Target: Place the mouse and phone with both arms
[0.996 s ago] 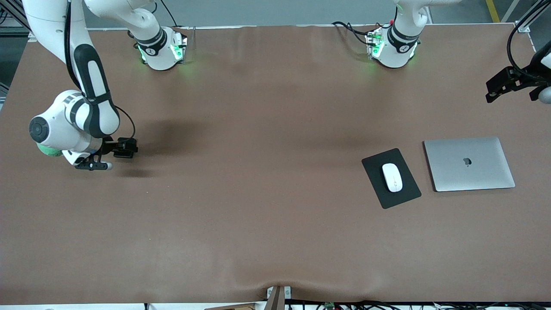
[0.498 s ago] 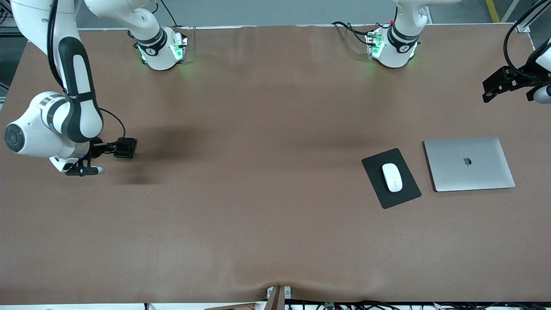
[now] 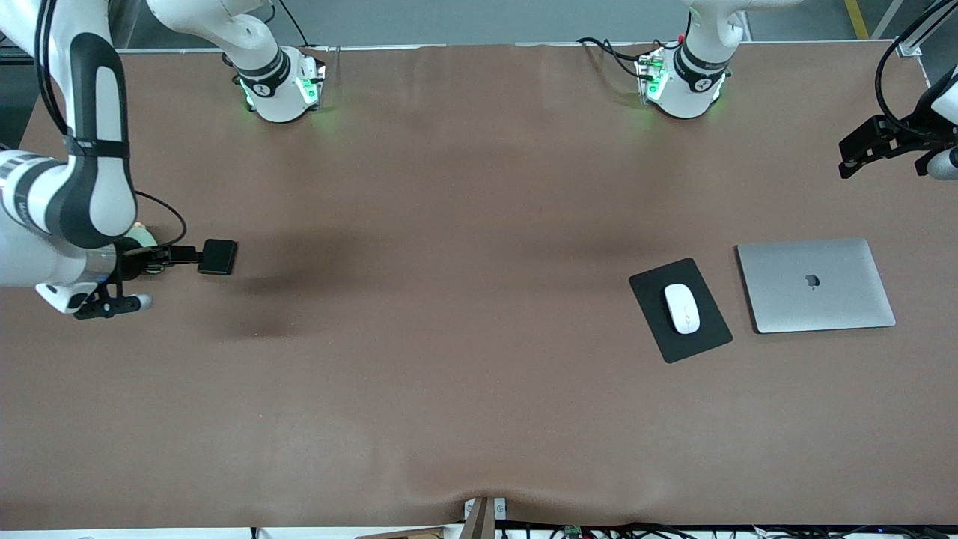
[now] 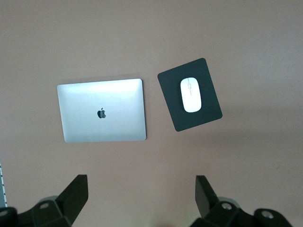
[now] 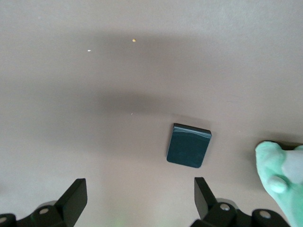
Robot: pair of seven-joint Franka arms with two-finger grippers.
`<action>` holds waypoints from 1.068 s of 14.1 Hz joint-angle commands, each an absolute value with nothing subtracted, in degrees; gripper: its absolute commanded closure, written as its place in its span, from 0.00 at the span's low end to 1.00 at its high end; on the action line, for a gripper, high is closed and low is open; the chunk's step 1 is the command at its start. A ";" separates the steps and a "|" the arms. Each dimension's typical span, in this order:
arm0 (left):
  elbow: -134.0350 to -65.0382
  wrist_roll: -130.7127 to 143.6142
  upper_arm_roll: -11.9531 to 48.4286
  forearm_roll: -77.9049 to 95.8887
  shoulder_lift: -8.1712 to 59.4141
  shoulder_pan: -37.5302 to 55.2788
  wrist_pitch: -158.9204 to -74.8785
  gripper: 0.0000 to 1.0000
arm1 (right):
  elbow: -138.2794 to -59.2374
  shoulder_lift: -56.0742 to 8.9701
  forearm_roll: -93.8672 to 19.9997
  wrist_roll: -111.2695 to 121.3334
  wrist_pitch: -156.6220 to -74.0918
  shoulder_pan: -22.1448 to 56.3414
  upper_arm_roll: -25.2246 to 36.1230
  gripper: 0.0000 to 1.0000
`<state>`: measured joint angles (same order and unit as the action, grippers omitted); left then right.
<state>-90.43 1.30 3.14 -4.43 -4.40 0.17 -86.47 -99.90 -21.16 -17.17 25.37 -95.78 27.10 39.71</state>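
Note:
The white mouse point(image 3: 682, 308) lies on a black mat point(image 3: 707, 338) beside a silver laptop, toward the left arm's end of the table. It also shows in the left wrist view point(image 4: 191, 94). The black phone point(image 3: 218, 257) lies flat on the table toward the right arm's end, and shows in the right wrist view point(image 5: 189, 145). My right gripper point(image 3: 133, 278) is open and empty, up in the air beside the phone and clear of it point(image 5: 140, 198). My left gripper point(image 3: 902, 150) is open and empty, high over the table's edge at its own end point(image 4: 141, 196).
The closed silver laptop point(image 3: 816, 284) lies beside the mat, also in the left wrist view point(image 4: 102, 111). A pale green soft thing point(image 5: 279, 179) shows by the right wrist. The two arm bases stand along the edge of the brown table point(image 3: 464, 359) farthest from the front camera.
My right arm has drawn away from the phone toward its end of the table, leaving the phone uncovered on the table. The left gripper has shifted slightly. Mouse, mat and laptop have not moved.

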 commanded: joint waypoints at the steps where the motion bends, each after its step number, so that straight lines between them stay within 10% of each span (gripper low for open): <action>1: -89.91 0.35 3.16 -3.25 -4.83 -0.09 -86.13 0.00 | -95.55 -21.36 -15.91 26.02 -92.55 26.45 38.85 0.00; 15: -89.91 1.05 3.16 1.57 -4.75 -0.09 -85.96 0.00 | -75.06 -18.82 -15.56 26.46 -78.58 10.90 24.96 0.00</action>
<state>-90.26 1.29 3.16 -0.60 -4.40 0.12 -86.47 -76.37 -20.53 -15.49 26.52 -80.25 13.03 27.26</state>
